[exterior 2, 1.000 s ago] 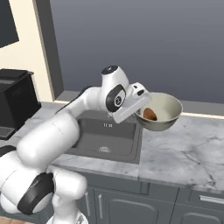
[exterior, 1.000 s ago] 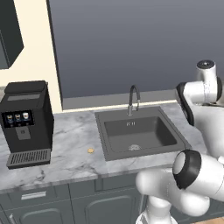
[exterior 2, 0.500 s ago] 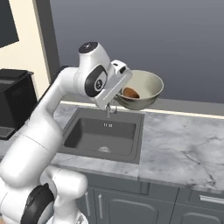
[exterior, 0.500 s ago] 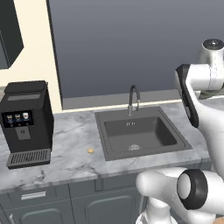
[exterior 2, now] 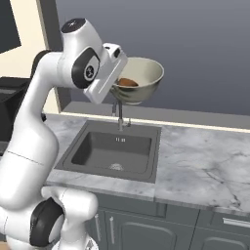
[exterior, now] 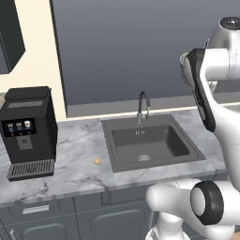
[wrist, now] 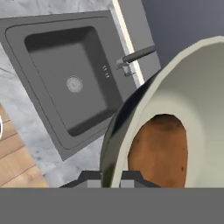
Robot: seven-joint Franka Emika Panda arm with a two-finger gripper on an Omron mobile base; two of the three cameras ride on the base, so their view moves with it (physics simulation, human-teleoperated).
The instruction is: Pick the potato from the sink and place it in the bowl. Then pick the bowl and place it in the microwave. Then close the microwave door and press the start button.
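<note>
**Bowl lifted high above the sink, potato riding inside**

At the left of the counter stands a black coffee machine (exterior: 28,129), and a tiny pale-yellow bit (exterior: 97,161) lies on the marble just beside the sink (exterior: 152,145) — neither matters to the job. The basin itself is bare down to its drain, with the faucet (exterior: 143,105) arching over its back edge.

What has changed over the last second: the arm has swung up and the bowl (exterior 2: 139,80) has risen with it, from low over the counter's right side to well above the faucet. The gripper (wrist: 110,178) is nearly closed, its jaws pinching the bowl's near rim, one finger inside and one outside. The potato (exterior 2: 128,82) sits in the bottom of the bowl, which is carried slightly tilted.

So the first step looks done and the second is under way — the loaded bowl is being carried, presumably toward the microwave. With that tilt, the potato could roll if the swing is abrupt.
</note>
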